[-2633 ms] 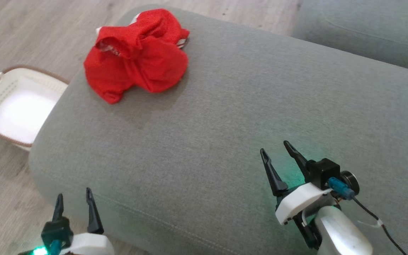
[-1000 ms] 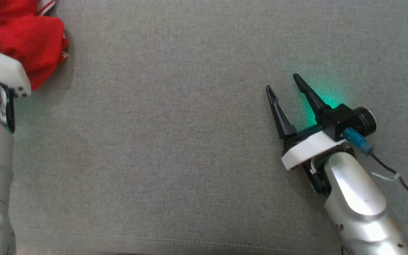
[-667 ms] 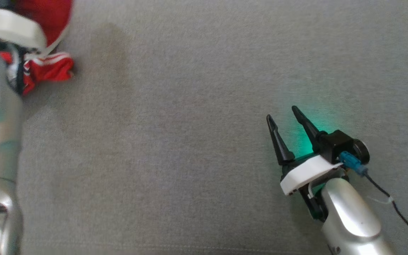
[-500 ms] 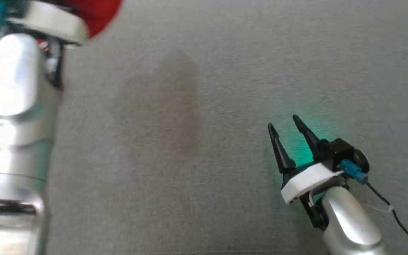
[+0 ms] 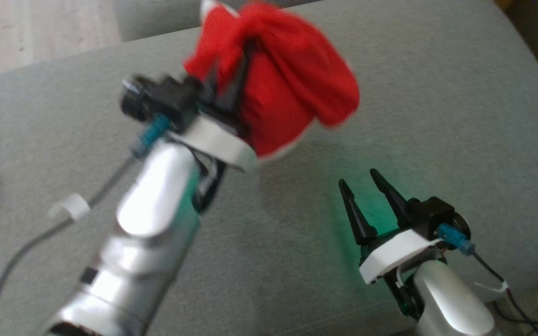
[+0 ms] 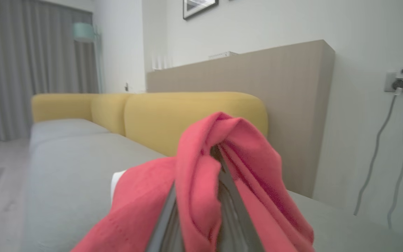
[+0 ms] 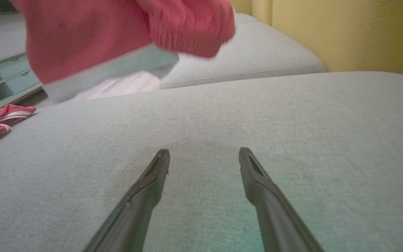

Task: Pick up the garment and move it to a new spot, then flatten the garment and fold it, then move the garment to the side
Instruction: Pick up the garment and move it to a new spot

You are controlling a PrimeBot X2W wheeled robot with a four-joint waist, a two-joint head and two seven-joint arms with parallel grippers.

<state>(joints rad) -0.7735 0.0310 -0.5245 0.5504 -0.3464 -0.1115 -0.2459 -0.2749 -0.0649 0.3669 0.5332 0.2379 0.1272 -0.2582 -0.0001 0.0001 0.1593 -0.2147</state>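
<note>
Left fingers (image 5: 237, 65) pinch the crumpled red fabric garment (image 5: 292, 88) aloft; that bunched hold could slip during the carry; right fingers (image 5: 358, 177) spread wide, empty

**No legible writing**

No text, label, brand, number or sign can be read in any view. No lettering can be made out on the garment (image 5: 287, 88), which is blurred. The framed picture (image 6: 200, 5) on the wall is cut off and too small for anything on it to be read
</note>
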